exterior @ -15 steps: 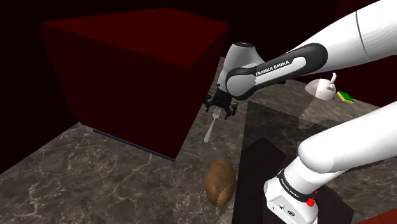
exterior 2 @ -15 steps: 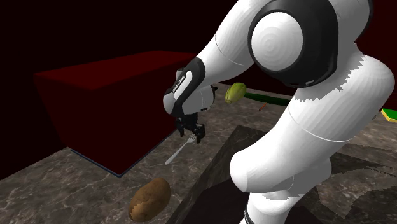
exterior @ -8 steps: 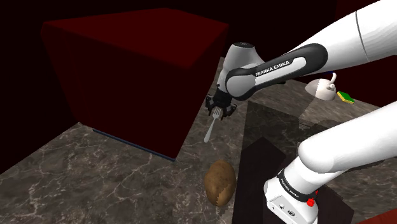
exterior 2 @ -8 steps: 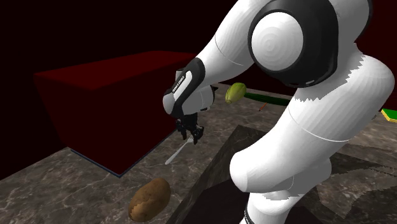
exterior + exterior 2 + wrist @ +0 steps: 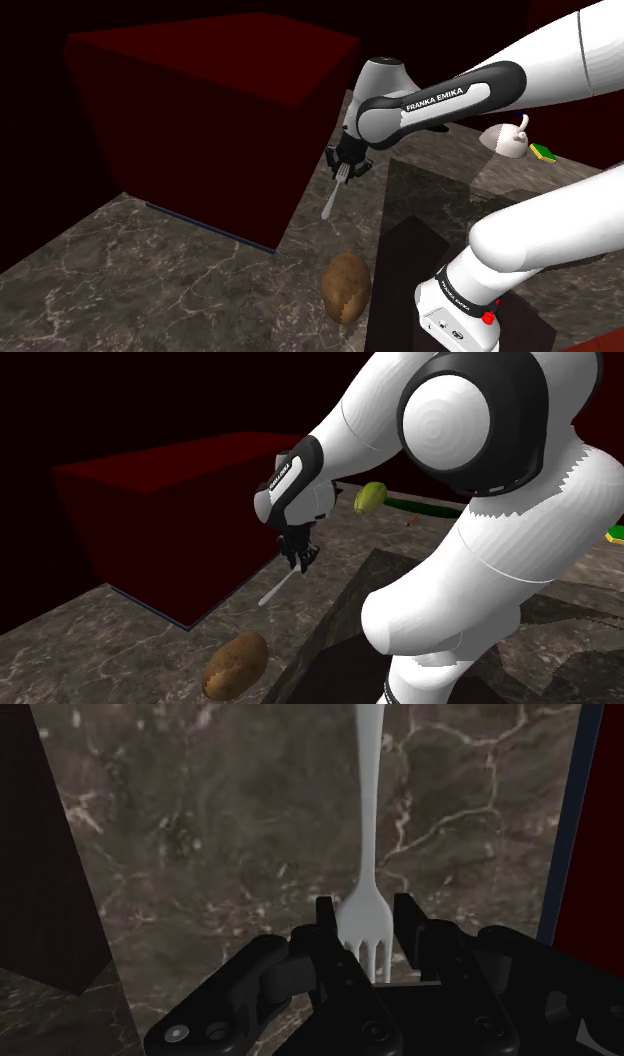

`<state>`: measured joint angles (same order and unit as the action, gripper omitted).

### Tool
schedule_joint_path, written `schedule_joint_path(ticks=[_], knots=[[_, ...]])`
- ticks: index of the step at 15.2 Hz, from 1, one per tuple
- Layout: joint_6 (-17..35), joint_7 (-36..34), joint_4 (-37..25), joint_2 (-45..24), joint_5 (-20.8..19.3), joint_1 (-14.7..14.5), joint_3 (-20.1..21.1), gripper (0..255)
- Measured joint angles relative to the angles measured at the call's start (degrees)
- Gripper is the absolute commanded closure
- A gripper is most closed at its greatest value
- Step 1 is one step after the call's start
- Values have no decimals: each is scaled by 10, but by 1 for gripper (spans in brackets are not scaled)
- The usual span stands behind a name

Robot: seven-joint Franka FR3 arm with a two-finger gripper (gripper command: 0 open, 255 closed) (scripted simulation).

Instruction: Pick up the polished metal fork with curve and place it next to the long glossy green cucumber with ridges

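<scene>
Just off the dark red block's [image 5: 200, 110] front corner, grasp step in hand. Black gripper [image 5: 365, 929] pinched onto the tined head of the pale fork [image 5: 368, 804], fingers [image 5: 326, 919] pressed to either side, handle stretched out over the dark marbled counter [image 5: 170, 260] and just starting to lift off it. Next, probably: keep raising it level, guarding against twist in the thin head, then carry rightward, away from the block, to the long green cucumber [image 5: 425, 506] lying well beyond it — and set down alongside. Reaching in nearly level from the shoulder view's right toward the block's edge, wrist bent down at the counter.
</scene>
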<state>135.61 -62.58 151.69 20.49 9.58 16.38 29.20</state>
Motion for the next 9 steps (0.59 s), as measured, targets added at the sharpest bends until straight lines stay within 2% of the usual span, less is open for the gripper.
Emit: schedule_joint_path(ticks=[9], knots=[[-83,12,-35,49,9,-8,-19,255]])
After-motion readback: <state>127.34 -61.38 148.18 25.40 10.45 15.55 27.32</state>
